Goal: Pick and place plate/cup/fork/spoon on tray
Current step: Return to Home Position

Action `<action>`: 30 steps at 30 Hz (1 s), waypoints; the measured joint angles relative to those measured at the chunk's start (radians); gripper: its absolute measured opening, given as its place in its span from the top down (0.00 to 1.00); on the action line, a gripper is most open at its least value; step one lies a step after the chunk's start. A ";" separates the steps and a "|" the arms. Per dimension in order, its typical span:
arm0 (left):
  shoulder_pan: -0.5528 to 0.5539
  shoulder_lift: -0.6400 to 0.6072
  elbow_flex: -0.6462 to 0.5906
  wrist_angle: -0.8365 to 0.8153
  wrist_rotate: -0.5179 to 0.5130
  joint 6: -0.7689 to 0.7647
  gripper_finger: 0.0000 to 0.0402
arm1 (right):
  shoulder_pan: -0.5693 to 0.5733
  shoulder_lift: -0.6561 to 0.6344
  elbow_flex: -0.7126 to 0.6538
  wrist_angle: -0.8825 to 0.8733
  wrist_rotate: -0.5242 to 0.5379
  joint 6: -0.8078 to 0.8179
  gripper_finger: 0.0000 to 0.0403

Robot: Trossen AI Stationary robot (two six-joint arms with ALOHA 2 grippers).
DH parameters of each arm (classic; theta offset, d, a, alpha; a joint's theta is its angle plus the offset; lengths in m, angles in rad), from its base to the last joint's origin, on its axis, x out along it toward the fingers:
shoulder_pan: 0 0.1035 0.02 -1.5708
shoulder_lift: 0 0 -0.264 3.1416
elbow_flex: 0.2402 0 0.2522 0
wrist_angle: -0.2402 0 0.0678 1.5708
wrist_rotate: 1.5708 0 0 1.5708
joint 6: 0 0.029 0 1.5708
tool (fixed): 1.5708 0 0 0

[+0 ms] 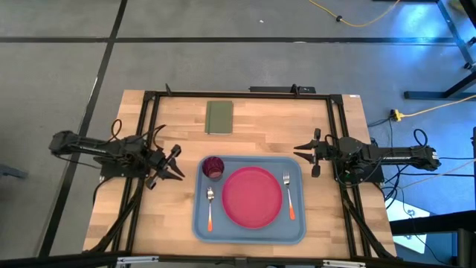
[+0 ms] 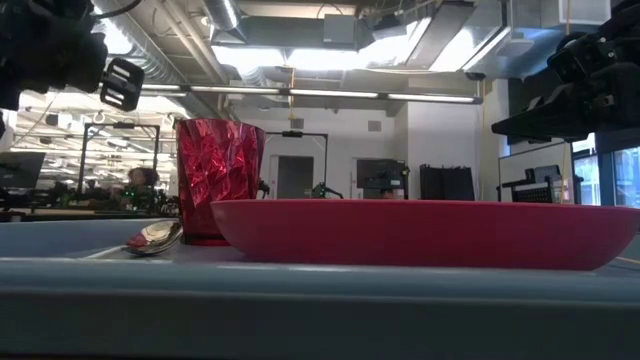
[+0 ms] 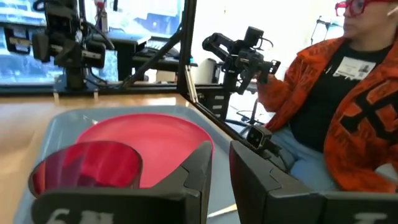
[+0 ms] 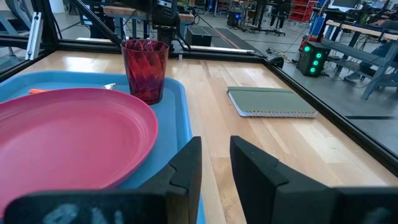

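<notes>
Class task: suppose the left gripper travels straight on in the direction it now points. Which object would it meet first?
Most likely nothing on the tray. The left gripper, fingers open, points across the table over the spoon and plate, with the cup off to one side; height is hard to judge.

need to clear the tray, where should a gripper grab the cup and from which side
Grip the cup across its upper wall near the rim, coming straight down or from the tray's left edge with the left gripper, which is nearest. It stands upright and open-topped in the tray's far-left corner; the plate crowds its right side and the spoon lies just in front.
</notes>
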 joint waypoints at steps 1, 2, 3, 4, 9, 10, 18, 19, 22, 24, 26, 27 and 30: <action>0.000 -0.014 0.000 -0.014 0.000 0.017 0.87 | 0.000 0.000 0.000 0.000 0.000 0.000 0.78; 0.000 -0.028 0.000 -0.035 0.000 0.037 0.87 | 0.000 0.000 0.000 0.000 0.000 0.000 0.78; 0.001 -0.041 0.000 -0.060 0.000 0.057 0.87 | 0.000 0.000 0.000 0.000 0.000 0.000 0.78; 0.001 -0.052 0.000 -0.086 -0.001 0.073 0.87 | 0.000 0.000 0.000 0.000 0.000 0.000 0.78; 0.001 -0.077 0.000 -0.191 -0.057 0.075 0.87 | 0.000 0.000 0.000 0.000 0.000 0.000 0.78; 0.001 -0.077 0.000 -0.194 -0.064 0.058 0.87 | 0.000 0.000 0.000 0.000 0.000 -0.002 0.78; 0.001 -0.077 0.008 -0.194 -0.025 0.016 0.87 | 0.000 -0.002 0.030 0.080 -0.014 0.009 0.78; 0.001 -0.077 0.015 -0.194 -0.019 0.016 0.87 | 0.000 -0.002 0.052 0.073 -0.014 0.006 0.78; 0.001 -0.077 0.038 -0.192 0.002 0.016 0.87 | 0.000 -0.003 0.113 0.059 -0.016 0.014 0.78; 0.001 -0.077 0.045 -0.187 0.006 0.019 0.87 | 0.000 -0.002 0.147 0.006 -0.016 0.031 0.78; 0.001 -0.076 0.045 -0.192 -0.001 0.053 0.87 | 0.000 -0.002 0.170 -0.054 -0.017 0.047 0.78; 0.001 -0.076 0.045 -0.192 -0.003 0.076 0.87 | 0.000 -0.003 0.172 -0.079 -0.017 0.056 0.78; 0.001 -0.073 0.045 -0.192 -0.004 0.101 0.87 | 0.000 -0.002 0.159 -0.118 -0.020 0.095 0.78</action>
